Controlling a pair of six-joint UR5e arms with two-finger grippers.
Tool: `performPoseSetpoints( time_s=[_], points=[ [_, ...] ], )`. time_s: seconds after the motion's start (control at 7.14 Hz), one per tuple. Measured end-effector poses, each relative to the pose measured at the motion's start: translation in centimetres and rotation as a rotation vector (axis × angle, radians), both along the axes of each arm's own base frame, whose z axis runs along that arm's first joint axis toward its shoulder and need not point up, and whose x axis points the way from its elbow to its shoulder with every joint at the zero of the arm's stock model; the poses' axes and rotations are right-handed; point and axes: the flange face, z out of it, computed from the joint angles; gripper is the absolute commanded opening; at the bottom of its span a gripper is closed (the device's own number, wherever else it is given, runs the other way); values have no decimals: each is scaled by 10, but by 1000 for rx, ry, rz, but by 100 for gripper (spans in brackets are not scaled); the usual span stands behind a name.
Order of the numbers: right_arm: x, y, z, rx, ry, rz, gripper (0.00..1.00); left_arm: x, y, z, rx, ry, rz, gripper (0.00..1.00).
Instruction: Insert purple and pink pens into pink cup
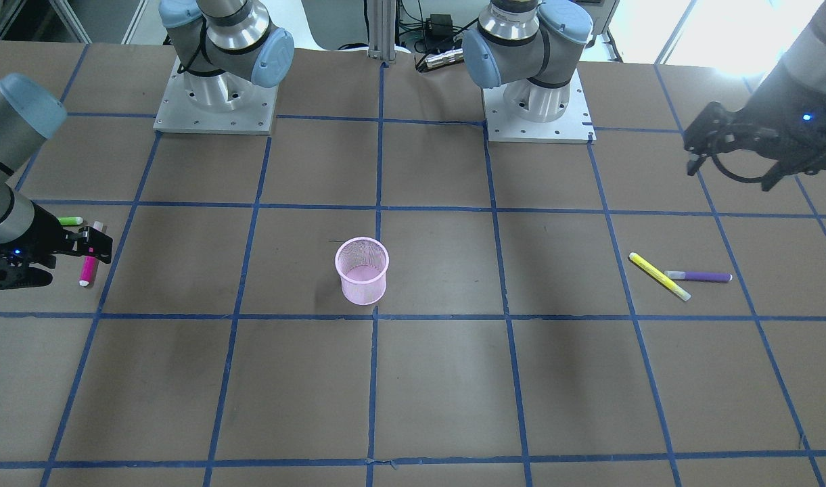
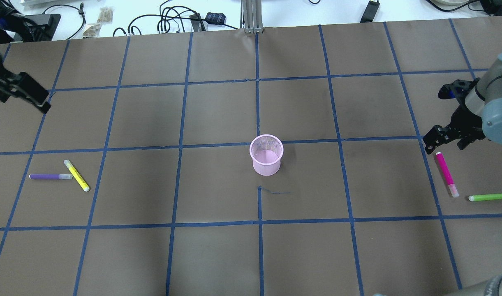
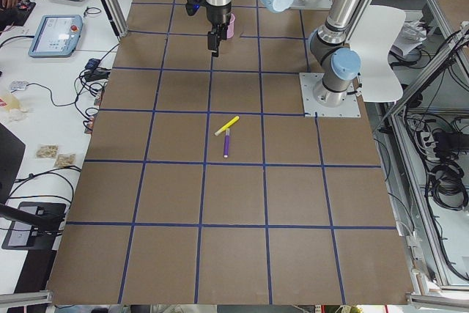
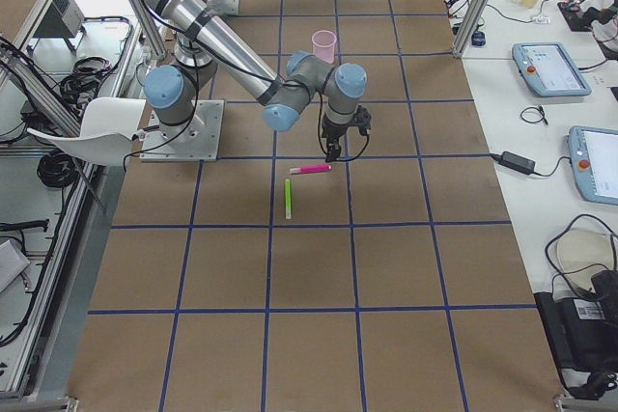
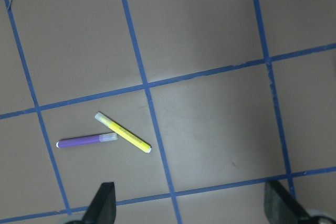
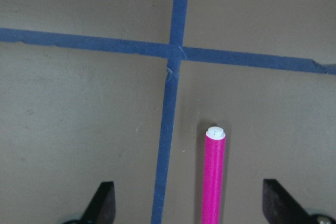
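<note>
The pink mesh cup (image 1: 362, 270) stands upright and empty at the table's middle, also in the overhead view (image 2: 267, 155). The purple pen (image 2: 50, 176) lies flat on my left side, its tip touching a yellow pen; it shows in the left wrist view (image 5: 86, 141). My left gripper (image 2: 37, 100) is open and empty, held high, away from the purple pen. The pink pen (image 2: 447, 174) lies flat on my right side. My right gripper (image 2: 444, 144) is open, low over the pen's end; the pen (image 6: 213, 177) lies below its fingers, not gripped.
A yellow pen (image 2: 76, 175) lies slanted against the purple pen. A green pen (image 2: 491, 197) lies beside the pink pen, towards the right table edge. The two arm bases (image 1: 215, 101) stand at the robot's side of the table.
</note>
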Motion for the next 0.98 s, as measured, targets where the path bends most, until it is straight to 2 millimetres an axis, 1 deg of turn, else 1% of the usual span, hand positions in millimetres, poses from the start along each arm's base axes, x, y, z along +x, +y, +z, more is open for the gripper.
performPoseSetpoints(
  time_s=[0.14, 0.28, 0.42, 0.56, 0.7, 0.84, 0.98],
  points=[
    [-2, 5, -12, -12, 7, 20, 98, 52, 3, -10, 14, 13, -124, 100],
    [-3, 6, -20, -16, 10, 35, 96, 95, 2, -23, 10, 30, -282, 98],
    [-5, 6, -28, -11, 7, 41, 88, 137, 1, -43, 1, 61, -450, 98],
    [-6, 6, -33, -6, 4, 42, 78, 173, 3, -66, -8, 104, -573, 98],
    [-6, 6, -35, -2, 4, 42, 62, 209, 5, -97, -43, 174, -696, 98],
    [-7, 6, -36, 0, 5, 41, 59, 239, 8, -129, -86, 241, -798, 97],
    [-9, 4, -37, 1, 6, 39, 58, 261, 8, -160, -119, 293, -888, 94]
  ],
)
